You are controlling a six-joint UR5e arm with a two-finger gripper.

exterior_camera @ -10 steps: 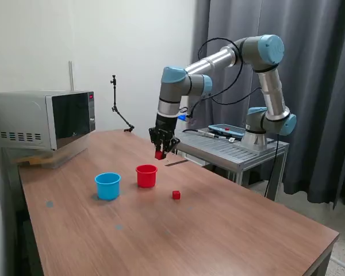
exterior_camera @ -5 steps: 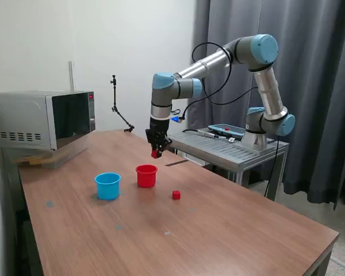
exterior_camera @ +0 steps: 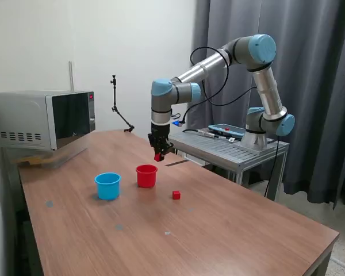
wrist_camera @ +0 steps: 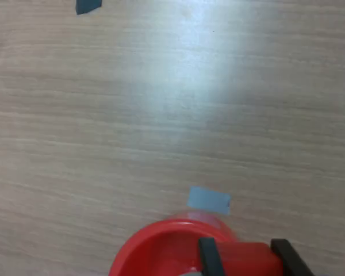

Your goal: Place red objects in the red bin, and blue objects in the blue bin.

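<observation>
From the exterior view, the arm reaches over the wooden surface [exterior_camera: 218,230] and its gripper [exterior_camera: 159,155] hangs in the air above the red cup [exterior_camera: 146,175], a little toward the exterior view's right of it. The fingers are closed on a small red cube [exterior_camera: 158,156], which shows as a red spot at their tips. The red cup stands upright near the middle of the surface, and the light blue cup [exterior_camera: 108,186] stands just beside it on the exterior view's left, the two apart but close. A second red cube [exterior_camera: 176,195] lies on the surface to the exterior view's right of the red cup, near it and not touching. A microwave [exterior_camera: 43,119] sits at the far corner on the exterior view's left.

From the wrist view, the two dark fingers [wrist_camera: 209,260] press against either side of the held red cube [wrist_camera: 244,259], with no gap showing between pad and cube. Below them the open mouth of the red cup [wrist_camera: 152,253] is in sight, its rim curving under the cube. A pale blue rectangular mark [wrist_camera: 209,200] lies flat on the wood just beyond the rim, and a small dark blue piece [wrist_camera: 88,6] sits well apart at the frame's edge; I cannot tell what it is.
</observation>
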